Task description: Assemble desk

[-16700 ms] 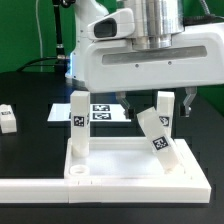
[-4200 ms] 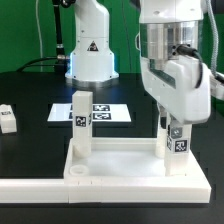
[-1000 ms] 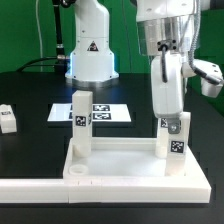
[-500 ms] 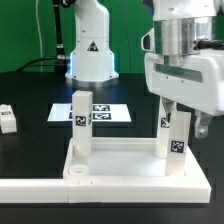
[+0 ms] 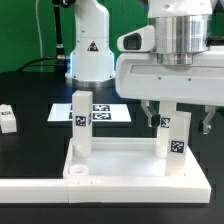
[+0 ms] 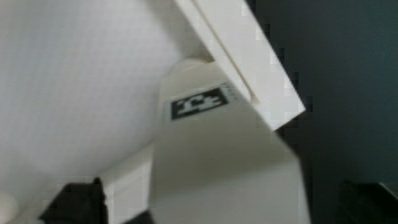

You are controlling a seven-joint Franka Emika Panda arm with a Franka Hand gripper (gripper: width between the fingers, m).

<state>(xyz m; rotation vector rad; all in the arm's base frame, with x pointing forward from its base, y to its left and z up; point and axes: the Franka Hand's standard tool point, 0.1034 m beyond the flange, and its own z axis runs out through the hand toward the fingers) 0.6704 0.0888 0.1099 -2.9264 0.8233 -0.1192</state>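
The white desk top (image 5: 120, 147) lies rim-up at the front of the table. Two tagged white legs stand upright in its back corners: one on the exterior view's left (image 5: 80, 125), one on the right (image 5: 176, 138). My gripper (image 5: 177, 120) hangs over a third leg, in the front-right corner, open, with a dark finger on each side of the leg's top and a gap on both sides. In the wrist view the same leg (image 6: 214, 150) fills the space between the fingers (image 6: 75, 202), with its tag (image 6: 198, 102) showing. The front-left corner socket (image 5: 78, 172) is empty.
A loose tagged leg (image 5: 7, 118) lies at the far left. The marker board (image 5: 108, 112) lies behind the desk top. The long white border bar (image 5: 30, 186) runs along the front edge. The robot base (image 5: 90, 50) stands at the back.
My hand has turned about its vertical axis above the front-right leg and now shows its broad face. The fingers stand apart from the leg. The leg has stayed upright in its corner.
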